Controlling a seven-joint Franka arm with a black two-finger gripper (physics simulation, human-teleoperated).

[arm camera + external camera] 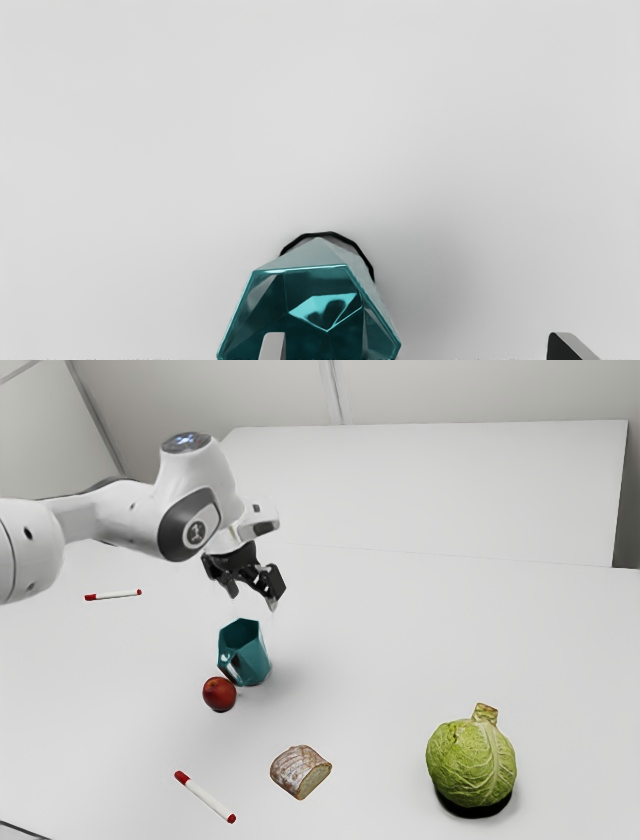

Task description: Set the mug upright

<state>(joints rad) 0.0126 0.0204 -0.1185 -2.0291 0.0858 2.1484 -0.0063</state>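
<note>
"Where's the glossy, faceted teal mug (246, 654)?"

"Below my black two-fingered pincer (254, 598), standing on its base on the smooth white counter (380, 630), mouth up, as the task wants."

"Why is nothing gripped?"

"My pincer's open; that suits a release or an approach alike. The base seems to bear it unaided."

Smooth white shells with rounded edges cover the arm (130, 520), in the exterior view's upper left. A dark grey cap (182, 538) carries a round, pale badge (198, 534) with a black mark. Bluish lights dot the grey disc (186, 442) on top. The gripper (254, 598) is black and angular, with light grey on its fingertips (271, 347) in the wrist view.
</note>
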